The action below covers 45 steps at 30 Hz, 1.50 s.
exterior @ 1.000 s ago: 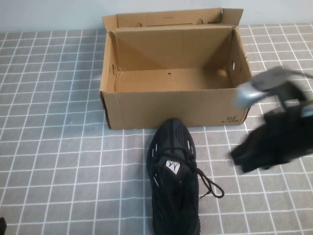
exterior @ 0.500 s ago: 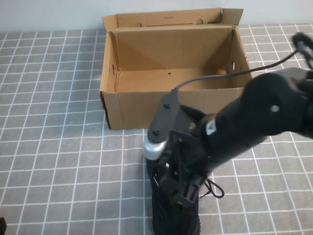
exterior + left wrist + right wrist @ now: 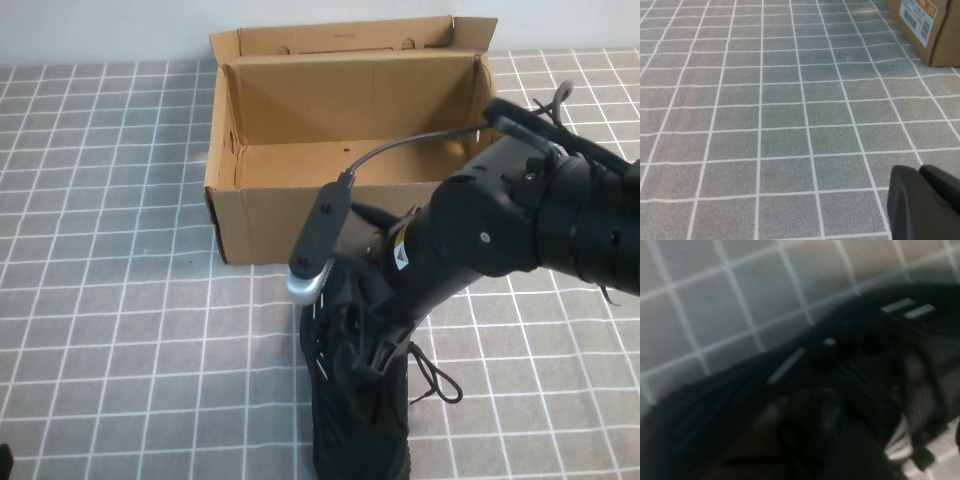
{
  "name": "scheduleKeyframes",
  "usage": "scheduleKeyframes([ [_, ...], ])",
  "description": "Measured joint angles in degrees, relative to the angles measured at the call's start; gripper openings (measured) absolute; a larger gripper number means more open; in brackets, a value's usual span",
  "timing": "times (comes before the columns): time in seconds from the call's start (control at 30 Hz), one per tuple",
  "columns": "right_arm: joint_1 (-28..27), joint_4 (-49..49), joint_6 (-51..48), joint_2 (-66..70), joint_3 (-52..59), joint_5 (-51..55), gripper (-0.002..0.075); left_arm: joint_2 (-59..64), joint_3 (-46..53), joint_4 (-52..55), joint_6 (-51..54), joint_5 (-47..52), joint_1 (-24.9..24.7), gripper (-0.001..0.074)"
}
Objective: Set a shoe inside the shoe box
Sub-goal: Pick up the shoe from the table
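The black mesh shoe (image 3: pixel 355 440) lies on the checked cloth in front of the shoe box, toe towards it. The brown cardboard shoe box (image 3: pixel 345 215) stands open and empty at the back centre. My right gripper (image 3: pixel 370 350) is down on top of the shoe's laced middle, and the arm hides the toe and tongue. The right wrist view shows the shoe (image 3: pixel 865 340) very close, with white dash marks on its side. My left gripper (image 3: pixel 920 170) is shut and empty, low over the cloth at the near left. A corner of the box (image 3: pixel 932 27) shows in its view.
A grey checked cloth (image 3: pixel 110 300) covers the table. The box's back flap (image 3: pixel 340 38) stands up against the wall. The right arm's cable (image 3: pixel 400 148) arches over the box's front wall. A loose lace loop (image 3: pixel 440 385) lies to the right of the shoe.
My right arm has swung in from the right side of the table and come down onto the shoe. The shoe and box have not moved.
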Motion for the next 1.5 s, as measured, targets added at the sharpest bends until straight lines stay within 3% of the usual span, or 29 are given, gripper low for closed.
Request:
scheduleKeyframes([
  [1.03,0.1,0.6,3.0,2.6,-0.1,0.5,0.0345,0.0,0.0,0.0,0.0,0.0,0.0,-0.0001],
  [1.17,0.1,0.5,3.0,2.6,-0.1,0.2,0.0265,0.0,0.0,0.0,0.0,0.0,0.0,-0.0001],
  [1.33,0.2,0.5,3.0,2.6,-0.1,0.0,0.0076,0.0,0.0,0.0,0.0,0.0,0.0,-0.0001],
  [1.5,0.2,0.5,3.0,2.6,-0.1,0.5,0.0031,0.0,0.0,0.0,0.0,0.0,0.0,-0.0001],
])
